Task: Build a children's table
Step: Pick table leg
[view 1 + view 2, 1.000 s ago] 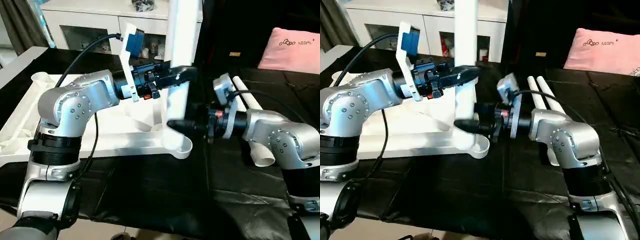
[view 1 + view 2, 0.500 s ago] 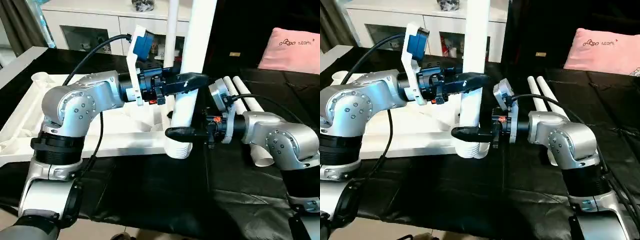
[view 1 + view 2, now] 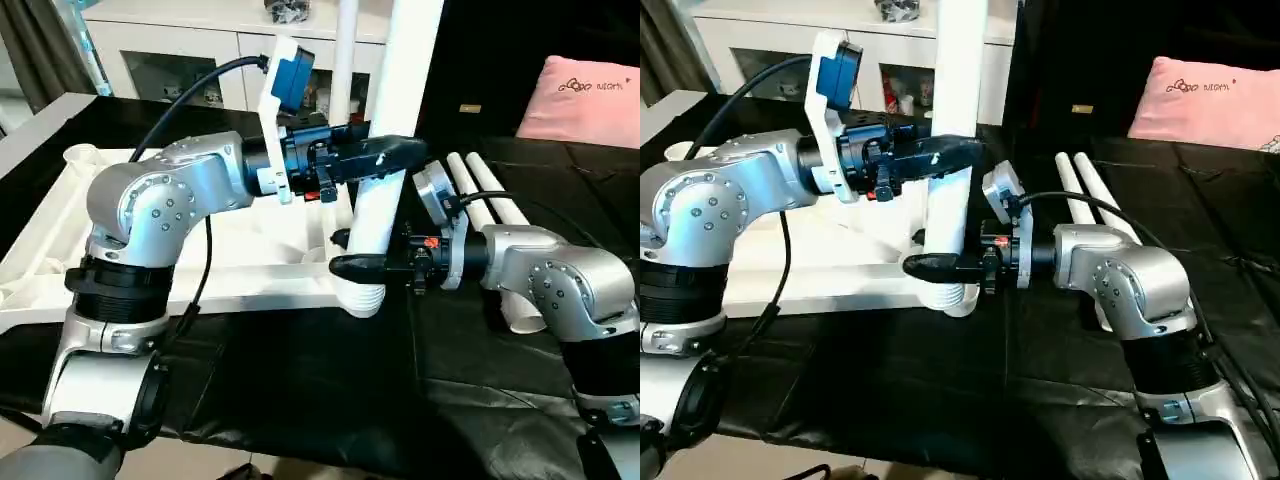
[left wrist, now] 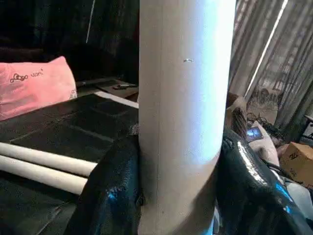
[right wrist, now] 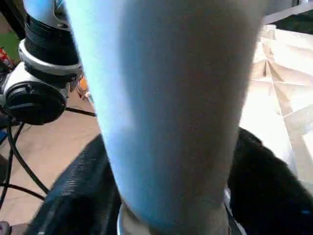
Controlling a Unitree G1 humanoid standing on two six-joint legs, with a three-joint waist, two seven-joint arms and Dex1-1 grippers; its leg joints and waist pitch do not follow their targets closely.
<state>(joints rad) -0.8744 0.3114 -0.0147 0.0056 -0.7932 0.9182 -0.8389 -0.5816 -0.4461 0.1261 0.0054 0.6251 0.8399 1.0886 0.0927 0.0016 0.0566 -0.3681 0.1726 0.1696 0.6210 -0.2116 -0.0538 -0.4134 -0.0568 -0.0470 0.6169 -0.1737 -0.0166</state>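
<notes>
leg upright at tabletop corner socket, both grippers on it

white leg [image 3: 385, 200] stands upright, slightly tilted, its ribbed lower end held over the near corner socket [image 3: 362, 298] of the upside-down tabletop [image 3: 250, 265]. left gripper [image 3: 385, 153] clamps the leg at mid-height; its black fingers [image 4: 110, 188] sit on both sides of the tube in the left wrist view. right gripper [image 3: 350, 255] straddles the same leg lower down, just above the socket, fingers [image 5: 73, 196] flanking the tube; firm clamp or loose fit, cannot tell. two spare legs [image 3: 485, 195] lie side by side on the black cloth [image 3: 300, 390] at 3 o'clock of the socket. another leg [image 3: 345, 45] stands at 12 o'clock. pink pillow [image 3: 578, 100] at 2 o'clock.
</notes>
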